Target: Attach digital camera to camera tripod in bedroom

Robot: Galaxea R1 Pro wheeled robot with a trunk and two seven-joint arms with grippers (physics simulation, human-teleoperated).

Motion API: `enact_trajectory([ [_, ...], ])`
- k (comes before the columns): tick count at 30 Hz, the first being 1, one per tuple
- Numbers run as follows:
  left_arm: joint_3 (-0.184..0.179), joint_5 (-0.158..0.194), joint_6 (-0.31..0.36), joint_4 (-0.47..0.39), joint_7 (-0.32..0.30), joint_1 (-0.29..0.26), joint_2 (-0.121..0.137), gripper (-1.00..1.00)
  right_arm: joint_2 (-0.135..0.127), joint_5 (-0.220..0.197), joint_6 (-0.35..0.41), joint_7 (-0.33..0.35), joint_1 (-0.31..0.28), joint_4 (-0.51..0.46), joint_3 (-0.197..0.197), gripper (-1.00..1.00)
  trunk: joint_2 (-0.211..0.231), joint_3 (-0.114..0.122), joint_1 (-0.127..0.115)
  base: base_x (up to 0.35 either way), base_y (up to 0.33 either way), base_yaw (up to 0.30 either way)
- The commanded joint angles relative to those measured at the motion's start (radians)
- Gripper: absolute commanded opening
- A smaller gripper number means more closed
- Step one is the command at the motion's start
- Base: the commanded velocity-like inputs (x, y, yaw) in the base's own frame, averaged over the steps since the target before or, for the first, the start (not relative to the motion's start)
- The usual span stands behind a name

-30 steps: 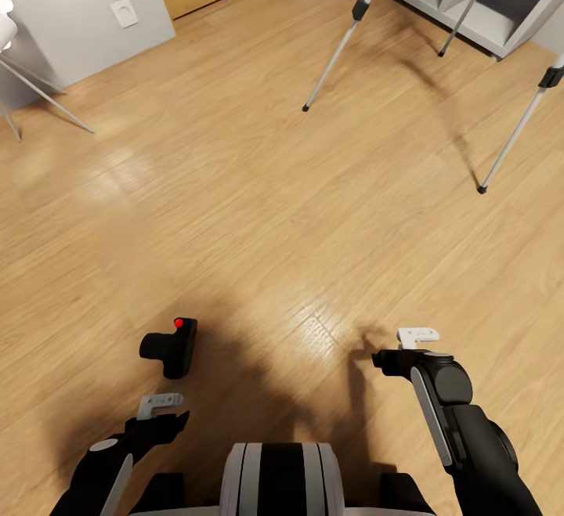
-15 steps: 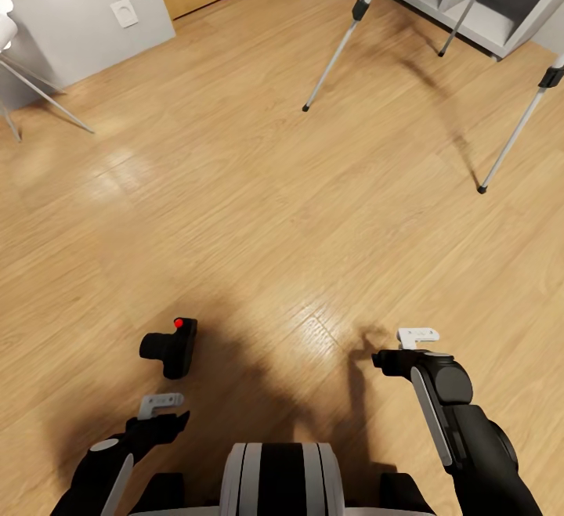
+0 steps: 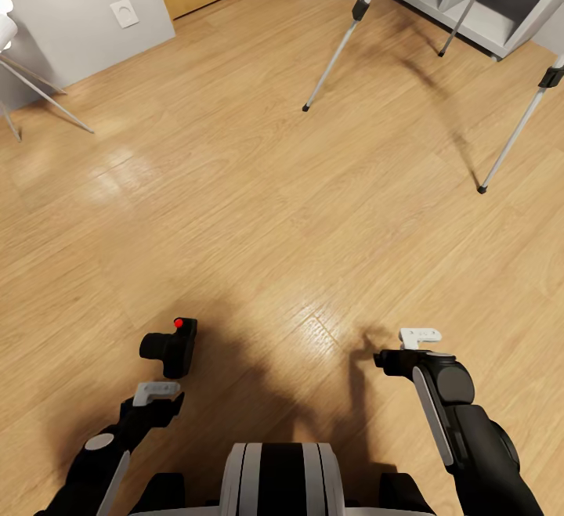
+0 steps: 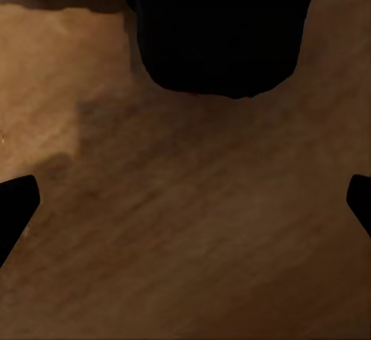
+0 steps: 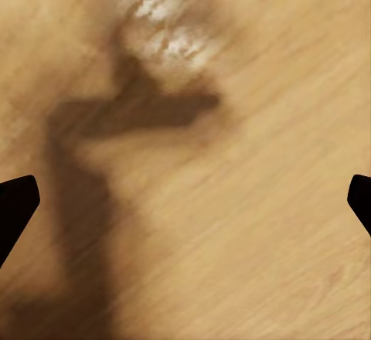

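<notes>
Lying on the light wood floor (image 3: 258, 211), the small black boxy digital camera (image 3: 171, 348) with its red button sits just ahead of the left end effector (image 3: 159, 400), whose fingers stand apart, as do the right end effector's (image 3: 407, 350). Up close it looms as a dark block (image 4: 220, 27). Silver-legged camera tripod (image 3: 356, 15) stands well beyond. Since earlier, the left end effector has crept closer.

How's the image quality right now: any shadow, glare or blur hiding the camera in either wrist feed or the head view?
Head view: sharp; the digital camera lies on the floor in the robot's shadow, red button readable, glare patch to its right. Left wrist view: dim and soft; the camera is a featureless black mass. Right wrist view: an arm-shaped shadow and a bright glare spot on the wood floor.
</notes>
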Motion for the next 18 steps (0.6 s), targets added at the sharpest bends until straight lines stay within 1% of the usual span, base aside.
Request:
enact_trajectory([
  [1, 0.002, -0.008, -0.005, 0.002, -0.007, 0.0, 0.0, 1.0, 0.0, 0.001, 0.004, -0.002, 0.0, -0.001, 0.001, 1.0, 0.0, -0.001, 0.0, 0.0, 0.0, 0.0],
  [4, 0.002, -0.02, -0.037, 0.016, -0.009, 0.0, -0.001, 1.0, 0.0, 0.001, 0.004, -0.003, 0.0, -0.001, 0.001, 1.0, 0.0, -0.001, 0.0, 0.0, 0.0, 0.0],
  [10, 0.001, -0.027, -0.076, 0.042, -0.01, 0.0, -0.001, 1.0, 0.0, 0.001, 0.004, -0.004, 0.0, -0.001, 0.001, 1.0, 0.0, -0.001, 0.0, 0.0, 0.0, 0.0],
  [18, 0.0, -0.029, -0.088, 0.063, -0.01, 0.0, -0.002, 1.0, 0.0, 0.001, 0.004, -0.004, 0.0, -0.001, 0.001, 1.0, 0.0, -0.001, 0.0, 0.0, 0.0, 0.0],
])
